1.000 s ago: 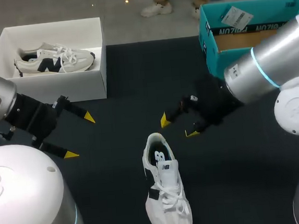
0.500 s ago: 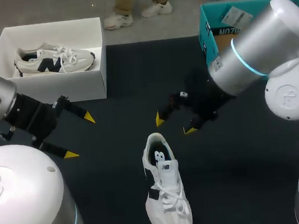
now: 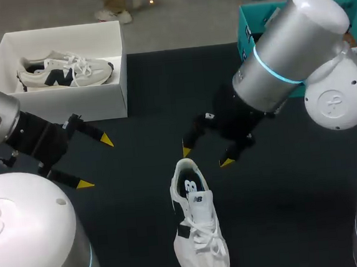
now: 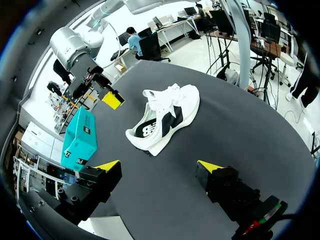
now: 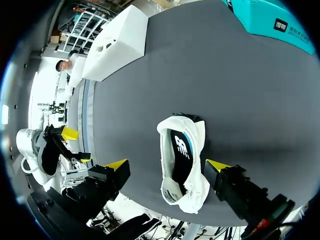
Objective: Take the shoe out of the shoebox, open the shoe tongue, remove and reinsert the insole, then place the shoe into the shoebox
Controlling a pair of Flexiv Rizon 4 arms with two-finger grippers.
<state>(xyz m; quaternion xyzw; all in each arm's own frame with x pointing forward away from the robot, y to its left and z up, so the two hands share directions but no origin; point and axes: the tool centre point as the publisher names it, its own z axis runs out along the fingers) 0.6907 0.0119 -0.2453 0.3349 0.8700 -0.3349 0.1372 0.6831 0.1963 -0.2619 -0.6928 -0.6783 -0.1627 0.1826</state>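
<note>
Shoe point(image 3: 198, 232) lies on the worktop point(image 3: 298, 210), heel at 12 o'clock, with the shoebox point(image 3: 63, 106) off at 10. My right hand point(image 3: 206, 156) hovers spread just past the heel; I'd close it and lower the fingertips into the shoe's opening. Left hand point(image 3: 95, 162), spread too, hangs at 9 o'clock, well apart.

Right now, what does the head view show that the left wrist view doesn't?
Only the head view shows the second shoe, lying in the white box. Only the left wrist view shows the loose shoe from the side, with its dark side mark. Both show the loose shoe on the table, the right gripper near its heel, and the left gripper, open and empty.
</note>
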